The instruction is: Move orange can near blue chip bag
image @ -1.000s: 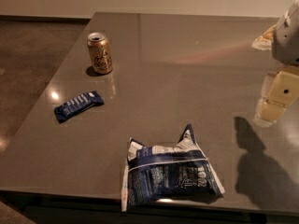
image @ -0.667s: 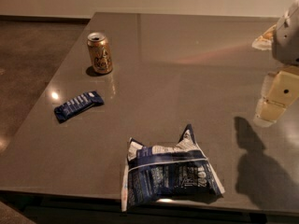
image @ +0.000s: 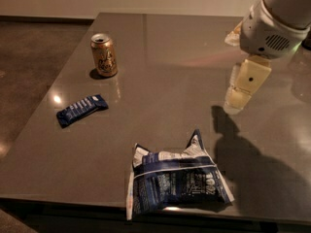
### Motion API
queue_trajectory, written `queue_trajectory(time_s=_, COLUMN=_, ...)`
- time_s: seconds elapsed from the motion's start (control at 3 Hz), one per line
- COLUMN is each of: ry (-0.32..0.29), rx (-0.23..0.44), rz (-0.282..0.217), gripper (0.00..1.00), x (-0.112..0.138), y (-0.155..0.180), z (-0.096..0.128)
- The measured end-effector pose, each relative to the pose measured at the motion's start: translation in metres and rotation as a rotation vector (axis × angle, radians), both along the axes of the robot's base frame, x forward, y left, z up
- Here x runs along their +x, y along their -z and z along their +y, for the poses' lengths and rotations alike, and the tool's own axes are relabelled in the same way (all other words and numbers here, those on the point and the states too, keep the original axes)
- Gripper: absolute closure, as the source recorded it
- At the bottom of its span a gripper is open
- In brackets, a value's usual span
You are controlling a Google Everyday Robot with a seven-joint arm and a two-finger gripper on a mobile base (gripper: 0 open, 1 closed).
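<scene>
Claw [image: 235, 101] moved left, over table's [image: 170, 62] right side, orange can [image: 104, 55] well apart

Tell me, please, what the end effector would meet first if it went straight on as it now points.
Most likely bare table top beneath it: the end effector hangs at right, pointing down. The blue chip bag seems off that line, though depth is unclear.

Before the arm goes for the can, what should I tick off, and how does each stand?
1. Orange can upright, standing free on the table: ok.
2. Claw at the can: not ok; it hangs over the table's right side, far from it.
3. Table between claw and can free of things: ok.
4. Small bar wrapper apart from the can: ok.
5. Bare table beside the blue chip bag: ok.
</scene>
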State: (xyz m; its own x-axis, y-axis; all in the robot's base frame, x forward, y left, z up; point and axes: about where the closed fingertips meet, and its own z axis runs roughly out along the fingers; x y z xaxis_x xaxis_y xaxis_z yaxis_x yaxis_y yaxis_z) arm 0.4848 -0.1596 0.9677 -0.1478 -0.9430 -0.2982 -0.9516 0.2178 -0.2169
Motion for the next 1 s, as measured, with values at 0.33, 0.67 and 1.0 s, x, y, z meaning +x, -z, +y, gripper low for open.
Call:
queue_trajectory(time_s=0.33, ry=-0.025, rx=0.049, rz=-0.002, gripper=0.0, x=0.033, y=0.014, z=0.04)
queue_trajectory(time_s=0.67, ry=0.004, rx=0.084, rz=-0.022, gripper=0.0, x=0.063, y=0.026, z=0.076)
queue_trajectory(time_s=1.0, ry=0.067, rx=0.157, rz=-0.047, gripper=0.0, x=0.091, y=0.025, z=0.111)
